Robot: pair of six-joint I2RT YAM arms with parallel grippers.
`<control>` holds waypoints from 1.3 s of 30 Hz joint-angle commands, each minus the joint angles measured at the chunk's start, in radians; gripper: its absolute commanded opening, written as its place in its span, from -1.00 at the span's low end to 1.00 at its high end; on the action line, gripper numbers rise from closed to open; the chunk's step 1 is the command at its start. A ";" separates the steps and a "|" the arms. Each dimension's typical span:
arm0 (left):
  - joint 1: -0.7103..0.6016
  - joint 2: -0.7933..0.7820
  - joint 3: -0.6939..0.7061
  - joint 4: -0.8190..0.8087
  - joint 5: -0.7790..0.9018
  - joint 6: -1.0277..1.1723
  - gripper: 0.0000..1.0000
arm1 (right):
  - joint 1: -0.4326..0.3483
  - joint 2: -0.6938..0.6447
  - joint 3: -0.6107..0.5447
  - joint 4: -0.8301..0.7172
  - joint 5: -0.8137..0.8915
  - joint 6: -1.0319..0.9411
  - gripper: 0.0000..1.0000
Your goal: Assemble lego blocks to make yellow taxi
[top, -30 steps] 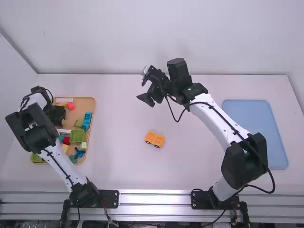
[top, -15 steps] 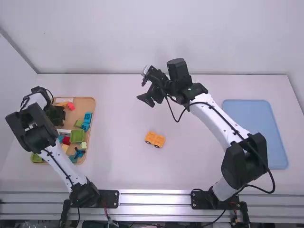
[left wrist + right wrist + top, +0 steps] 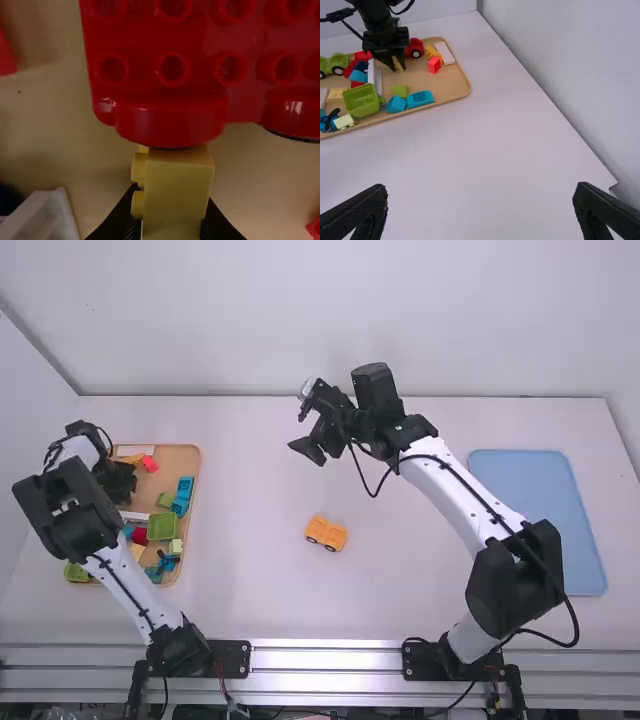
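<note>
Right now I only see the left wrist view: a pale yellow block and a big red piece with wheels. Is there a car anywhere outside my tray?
Observer: Yes! The high view shows a yellow-orange car piece with dark wheels, by itself near the middle of the table.
Operator: Ooh! Is the other arm holding something?
Observer: No. The right gripper has its jaws wide apart, with nothing between them.
Operator: And what's way over on the right side?
Observer: A flat blue tray, farther right than the car piece.
</note>
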 commanded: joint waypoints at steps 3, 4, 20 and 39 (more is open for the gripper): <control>-0.004 -0.137 -0.019 -0.039 -0.038 0.119 -0.95 | -0.001 -0.005 0.032 -0.003 -0.009 0.003 0.97; -0.004 -0.152 -0.019 -0.045 -0.040 0.124 -0.95 | -0.001 -0.005 0.032 -0.003 -0.011 0.004 0.98; -0.405 -0.755 -0.471 0.413 0.033 0.676 -0.95 | -0.100 -0.005 0.032 0.020 -0.151 0.165 0.98; -0.937 -0.907 -0.879 0.973 0.134 1.229 -0.96 | -0.234 0.165 0.032 -0.056 -0.605 0.179 0.75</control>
